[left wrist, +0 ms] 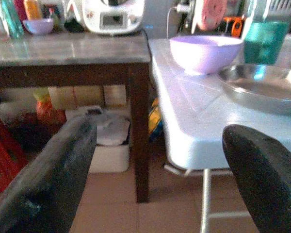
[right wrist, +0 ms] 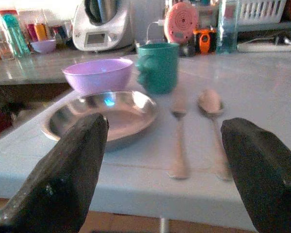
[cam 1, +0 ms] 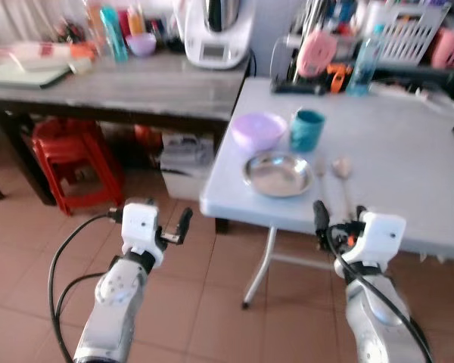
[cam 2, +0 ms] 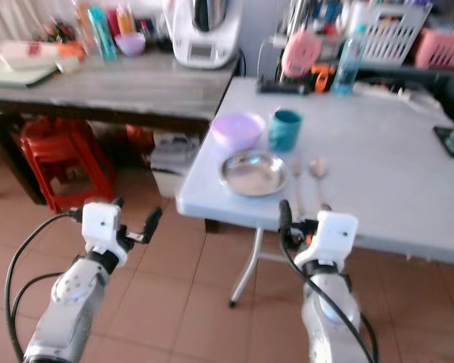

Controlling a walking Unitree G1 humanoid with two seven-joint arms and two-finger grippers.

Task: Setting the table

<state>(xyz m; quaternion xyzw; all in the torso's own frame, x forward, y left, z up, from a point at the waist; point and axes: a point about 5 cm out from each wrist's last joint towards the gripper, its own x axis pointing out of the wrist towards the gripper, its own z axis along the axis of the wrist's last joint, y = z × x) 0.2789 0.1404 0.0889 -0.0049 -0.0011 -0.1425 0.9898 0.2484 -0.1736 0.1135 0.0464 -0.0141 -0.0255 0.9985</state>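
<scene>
Nearby, round steel plate (cam 1: 277, 175), lilac plastic bowl (cam 1: 258, 130); left hand (cam 1: 156, 222), right hand (right wrist: 160, 170) both spread, empty.

A dark wooden counter (cam 1: 136, 94) stands at the left, holding a white kitchen appliance (cam 1: 216, 34), a small lilac bowl (cam 1: 141, 44) and a teal bottle (cam 1: 113, 32). Beneath it are stacked red stools (cam 1: 72, 162) and a white box (cam 1: 183, 170) on the brown tiled floor (cam 1: 212, 302).

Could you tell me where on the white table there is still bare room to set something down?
Free: the wide stretch right of the spoon and teal cup. Crowded: the left corner, holding purple bowl, steel plate and fork.
</scene>
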